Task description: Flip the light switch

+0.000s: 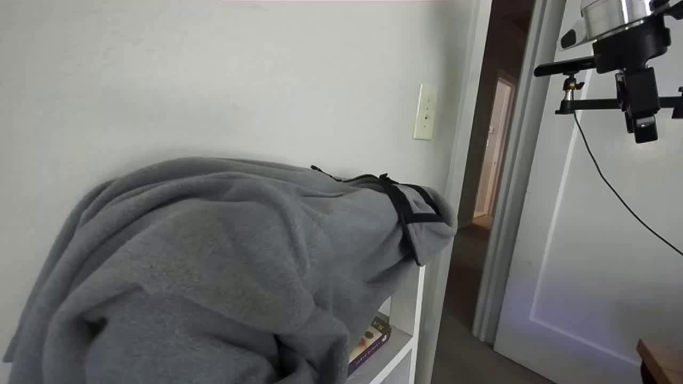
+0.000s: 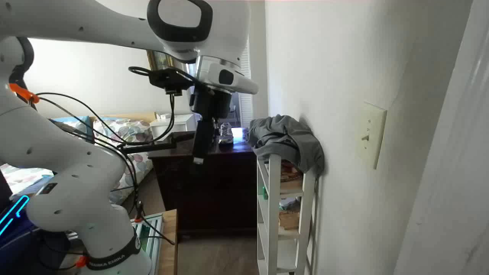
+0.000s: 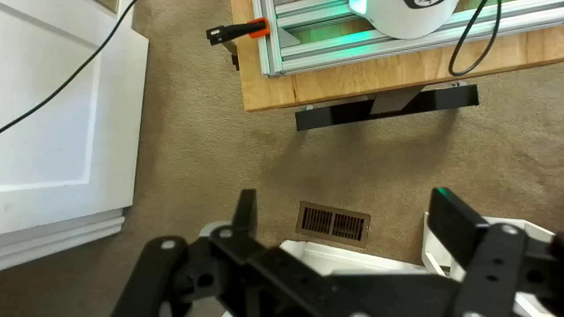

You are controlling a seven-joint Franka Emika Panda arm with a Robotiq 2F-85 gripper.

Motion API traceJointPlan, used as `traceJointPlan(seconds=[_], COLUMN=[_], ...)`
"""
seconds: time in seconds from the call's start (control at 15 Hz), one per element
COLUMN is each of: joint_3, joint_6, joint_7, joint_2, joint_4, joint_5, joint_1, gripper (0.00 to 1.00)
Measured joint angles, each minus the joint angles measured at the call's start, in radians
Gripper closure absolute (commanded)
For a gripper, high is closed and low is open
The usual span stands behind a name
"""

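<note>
The light switch (image 2: 371, 134) is a small cream upright plate on the white wall, with a tiny toggle at its middle. It shows in both exterior views (image 1: 425, 112) and is out of the wrist view. Which way the toggle points is hard to tell. My gripper (image 3: 346, 202) is open and empty, with its two black fingers wide apart over the floor in the wrist view. In an exterior view the gripper (image 2: 199, 158) points down, in free air, well apart from the wall and the switch. It also hangs in front of the white door in an exterior view (image 1: 645, 130).
A grey fleece (image 1: 229, 256) lies over a narrow white shelf (image 2: 273, 206) against the wall, below and beside the switch. A door frame (image 1: 469, 133) stands close to the switch, and a white door (image 1: 592, 256) is ajar. A dark dresser (image 2: 214, 191) stands behind the arm.
</note>
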Motion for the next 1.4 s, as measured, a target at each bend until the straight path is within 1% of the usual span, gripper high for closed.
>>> traceJointPlan(seconds=[0.4,0.53,0.73,1.0,1.27,1.4], joint_3=[-0.002,-0.004,-0.003,0.0,0.004,0.002], joint_6=[0.0,0.021,0.145,0.314,0.437,0.496], joint_7=[0.001,0.045,0.16,0.277,0.393,0.42], joint_2=[0.0,0.007,0.05,0.113,0.159,0.17], joint_4=[0.0,-0.002,-0.006,0.008,0.037,0.051], joint_5=[0.0,-0.006,-0.013,-0.013,-0.012,-0.008], joint_1=[0.003,0.006,0.006,0.005,0.003,0.001], gripper=[0.0,0.0,0.0,0.0,0.0,0.0])
